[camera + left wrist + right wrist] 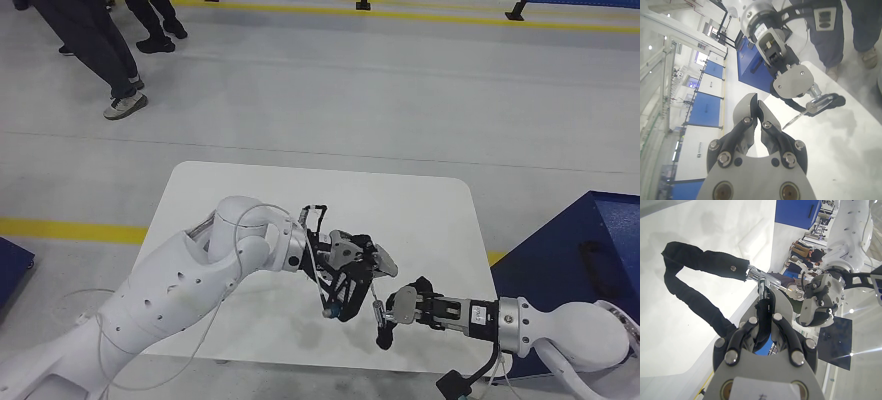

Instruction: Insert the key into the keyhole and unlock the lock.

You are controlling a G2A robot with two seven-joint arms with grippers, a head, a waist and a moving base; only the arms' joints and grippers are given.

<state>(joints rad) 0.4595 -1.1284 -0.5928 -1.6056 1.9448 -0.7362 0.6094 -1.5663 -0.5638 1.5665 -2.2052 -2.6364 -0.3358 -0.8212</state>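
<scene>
The right gripper (768, 302) is clenched on one end of the lock (761, 278). Its fingers pinch the black fabric sleeve (696, 256) just behind the metal body and cover most of the stretch of sleeve between them. The lock is held in the air, with the table (250, 190) beneath it. The sleeve loops out from the body and back to it.

The key (792, 120) sticks out of the lock's round cylinder, blade in and head free. The blade hides the keyhole itself, and the key's angle in the cylinder cannot be made out. It is also hard to tell whether the metal pin at the sleeve's other end sits latched in the body. From above, lock and key are small and partly covered by the gripper.

The left gripper (755, 106) hangs near the key's head and apart from it. Its fingers are drawn together to a thin slit and grasp nothing. Behind the lock, past the table's edge, stands a blue cabinet (745, 66).
</scene>
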